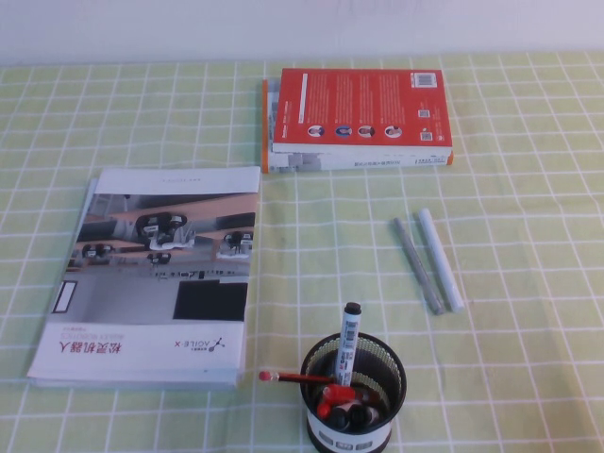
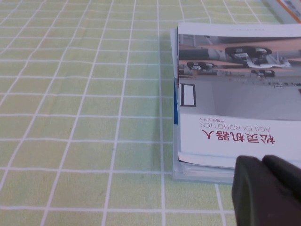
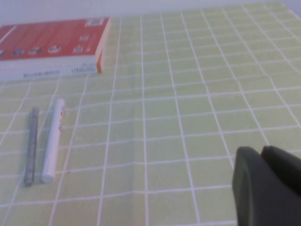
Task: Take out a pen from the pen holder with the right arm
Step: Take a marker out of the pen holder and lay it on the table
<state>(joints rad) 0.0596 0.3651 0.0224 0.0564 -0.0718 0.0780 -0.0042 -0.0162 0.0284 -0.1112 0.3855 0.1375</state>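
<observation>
We see the black marker (image 1: 349,342) upright in the mesh pen holder (image 1: 387,377) at the near edge of the table (image 1: 528,359), untouched. Right gripper (image 3: 261,151) closed tight, empty, above bare surface toward the right edge. Left gripper (image 2: 262,162) closed, empty, above an edge of the booklet (image 1: 156,274).

Pen holder (image 1: 351,436) base out of frame.

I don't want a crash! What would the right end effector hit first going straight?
Probably just tablecloth: the right end effector, over its right side, points clear of pens and book. The left end effector hovers by the magazine.
</observation>
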